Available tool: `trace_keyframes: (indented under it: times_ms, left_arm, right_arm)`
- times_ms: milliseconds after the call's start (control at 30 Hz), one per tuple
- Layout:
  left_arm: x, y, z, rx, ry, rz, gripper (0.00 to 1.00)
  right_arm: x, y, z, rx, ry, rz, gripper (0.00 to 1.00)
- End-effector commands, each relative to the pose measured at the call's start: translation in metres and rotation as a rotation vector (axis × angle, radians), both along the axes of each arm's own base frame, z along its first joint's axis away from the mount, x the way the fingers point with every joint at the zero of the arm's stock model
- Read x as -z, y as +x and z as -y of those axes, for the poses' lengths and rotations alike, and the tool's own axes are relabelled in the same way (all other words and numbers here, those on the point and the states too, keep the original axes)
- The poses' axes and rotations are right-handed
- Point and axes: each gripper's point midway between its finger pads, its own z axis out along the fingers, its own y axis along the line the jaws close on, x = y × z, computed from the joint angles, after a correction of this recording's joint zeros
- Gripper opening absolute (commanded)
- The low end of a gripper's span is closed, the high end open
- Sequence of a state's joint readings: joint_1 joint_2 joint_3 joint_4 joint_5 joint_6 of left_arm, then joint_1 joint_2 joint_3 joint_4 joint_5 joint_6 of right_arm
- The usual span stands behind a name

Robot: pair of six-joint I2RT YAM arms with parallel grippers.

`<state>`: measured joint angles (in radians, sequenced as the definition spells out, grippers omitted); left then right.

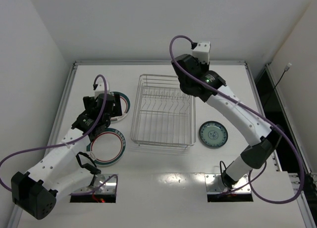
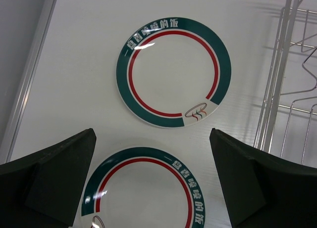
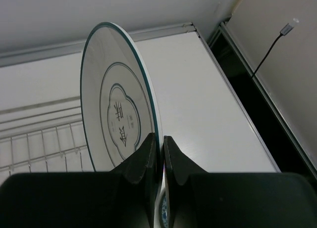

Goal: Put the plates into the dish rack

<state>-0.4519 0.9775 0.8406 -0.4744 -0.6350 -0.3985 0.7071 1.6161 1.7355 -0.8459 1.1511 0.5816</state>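
Right jaws clench the motif plate (image 3: 116,104) upright by its rim, above the far right corner of the dish rack (image 1: 162,144). Left jaws hang released over two green-rimmed plates (image 2: 173,72) near the left edge of the surface (image 1: 163,183).

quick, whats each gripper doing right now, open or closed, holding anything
left gripper: open, holding nothing
right gripper: closed on the white plate with dark motif, held on edge
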Motion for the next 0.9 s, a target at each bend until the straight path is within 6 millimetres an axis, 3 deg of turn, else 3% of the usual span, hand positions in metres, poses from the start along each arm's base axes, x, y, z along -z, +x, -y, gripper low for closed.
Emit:
trace_keyframes:
  times_ms: [0, 133, 433, 567, 767, 867]
  left_arm:
    - [-0.016, 0.004, -0.001, -0.015, -0.030, 0.051, 1.00]
    - [-0.016, 0.004, -0.001, -0.015, -0.030, 0.051, 1.00]
    - [-0.013, 0.005, 0.000, -0.015, -0.026, 0.043, 1.00]
    - [-0.013, 0.005, 0.000, -0.015, -0.026, 0.043, 1.00]
    - [-0.013, 0.005, 0.000, -0.015, -0.026, 0.043, 1.00]
    - [-0.013, 0.005, 0.000, -0.015, -0.026, 0.043, 1.00]
  right_arm:
    - [-0.014, 0.004, 0.008, 0.030, -0.034, 0.042, 0.00]
    - [0.020, 0.009, 0.005, 0.037, -0.109, -0.040, 0.00]
    - [0.065, 0.017, -0.006, 0.009, -0.156, -0.131, 0.00]
    - [0.102, 0.021, -0.008, 0.003, -0.200, -0.229, 0.00]
    - [0.111, 0.025, -0.020, -0.066, -0.082, -0.251, 0.00]
    - [0.115, 0.027, -0.012, -0.057, -0.085, -0.269, 0.10]
